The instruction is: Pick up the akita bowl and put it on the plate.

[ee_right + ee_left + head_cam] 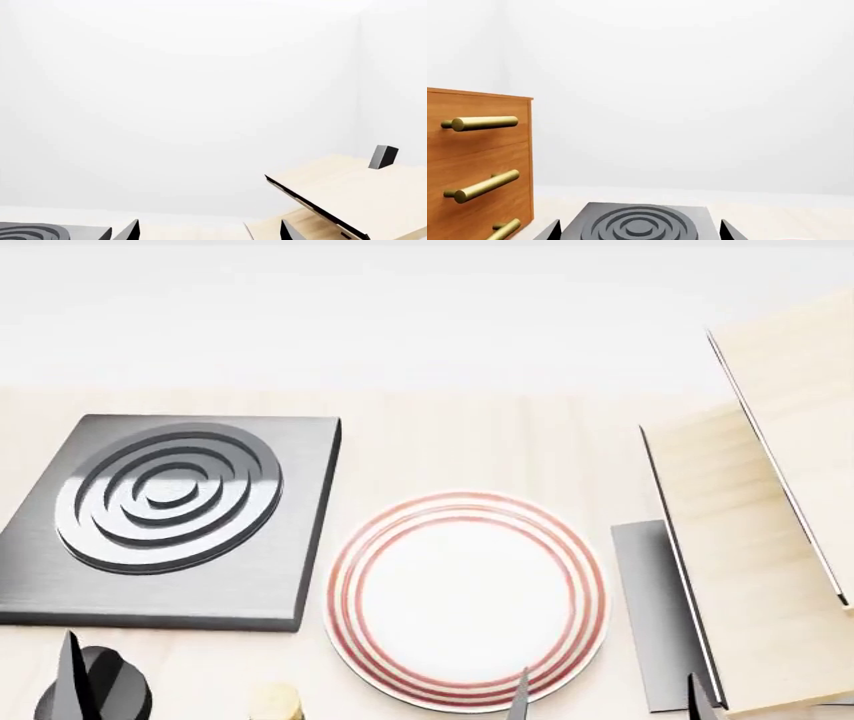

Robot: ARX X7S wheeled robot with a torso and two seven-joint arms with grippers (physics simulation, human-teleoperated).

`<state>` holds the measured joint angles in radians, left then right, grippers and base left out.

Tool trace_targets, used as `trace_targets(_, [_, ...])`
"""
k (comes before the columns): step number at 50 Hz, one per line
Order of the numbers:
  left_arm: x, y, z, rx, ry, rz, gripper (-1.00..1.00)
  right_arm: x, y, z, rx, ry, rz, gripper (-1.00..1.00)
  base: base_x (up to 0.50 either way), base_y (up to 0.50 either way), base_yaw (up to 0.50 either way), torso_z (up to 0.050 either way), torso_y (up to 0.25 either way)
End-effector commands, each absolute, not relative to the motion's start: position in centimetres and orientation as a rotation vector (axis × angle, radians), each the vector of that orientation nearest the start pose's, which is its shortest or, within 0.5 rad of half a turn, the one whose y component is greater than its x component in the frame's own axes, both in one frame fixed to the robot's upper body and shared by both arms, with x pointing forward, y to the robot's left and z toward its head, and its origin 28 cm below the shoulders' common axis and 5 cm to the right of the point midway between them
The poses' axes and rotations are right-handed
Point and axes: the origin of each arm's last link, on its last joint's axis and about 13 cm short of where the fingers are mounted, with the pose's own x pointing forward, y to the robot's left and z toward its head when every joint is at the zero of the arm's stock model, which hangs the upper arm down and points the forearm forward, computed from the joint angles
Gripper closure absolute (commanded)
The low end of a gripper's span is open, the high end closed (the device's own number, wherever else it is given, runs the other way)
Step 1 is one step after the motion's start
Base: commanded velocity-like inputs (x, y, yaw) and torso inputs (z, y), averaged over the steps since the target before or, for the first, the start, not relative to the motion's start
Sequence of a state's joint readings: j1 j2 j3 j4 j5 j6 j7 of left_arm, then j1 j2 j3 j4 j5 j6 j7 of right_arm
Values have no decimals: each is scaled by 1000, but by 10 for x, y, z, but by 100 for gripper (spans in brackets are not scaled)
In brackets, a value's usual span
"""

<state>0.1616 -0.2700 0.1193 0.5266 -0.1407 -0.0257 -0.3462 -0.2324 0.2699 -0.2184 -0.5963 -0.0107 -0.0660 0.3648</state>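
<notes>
A: Where is the bowl?

B: It shows in none of the three views. The plate [466, 600] is there, white with red rings round its rim, flat on the pale table [441, 440], and nothing lies on it.

A: What sits around the plate?

B: Just beside it, toward the robot's left, is the dark square burner [167, 520] with raised rings; their edges are close but I see a thin strip of table between them. On the other side stands a pale wooden rack [747, 540] of tilted boards on a grey base, near the plate but apart from it. A small tan round thing [274, 702] peeks in at the head view's lower edge, too cropped to name.

A: Anything else?

B: The left wrist view shows a wooden cabinet [477, 165] with brass bar handles [480, 123], standing beside the burner.

A: And the grippers?

B: In the head view the right gripper [607, 698] shows only two dark fingertips [521, 695] set well apart, one over the plate's near rim, the other by the rack's base, so it is spread wide and pinching nothing. The left gripper [639, 232] shows in its own wrist view as two tips far apart with the burner between them, likewise spread and bare.
</notes>
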Motion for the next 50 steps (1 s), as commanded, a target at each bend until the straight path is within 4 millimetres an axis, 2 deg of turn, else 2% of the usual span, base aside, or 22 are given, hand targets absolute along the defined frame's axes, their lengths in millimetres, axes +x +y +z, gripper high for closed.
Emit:
trace_targets(1, [171, 221, 91, 27, -313, 117, -100, 151, -93, 96, -86, -419, -45, -100, 141, 0, 0, 0, 0])
trace_targets(13, [172, 221, 90, 36, -308, 107, -100, 151, -93, 95, -86, -413, -44, -100, 95, 0, 0, 0, 0])
trace_targets(22, [169, 224, 93, 123, -315, 125, -100, 152, -92, 93, -81, -410, -39, -100, 0, 0, 0, 0, 0])
trace_targets(44, [160, 251, 114, 279, -330, 291, -100, 154, -91, 91, -92, -404, -35, -100, 0, 0, 0, 0, 0])
trace_targets(50, [160, 260, 111, 280, -320, 333, -100, 155, -90, 89, -93, -397, -33, -100, 0, 0, 0, 0, 0])
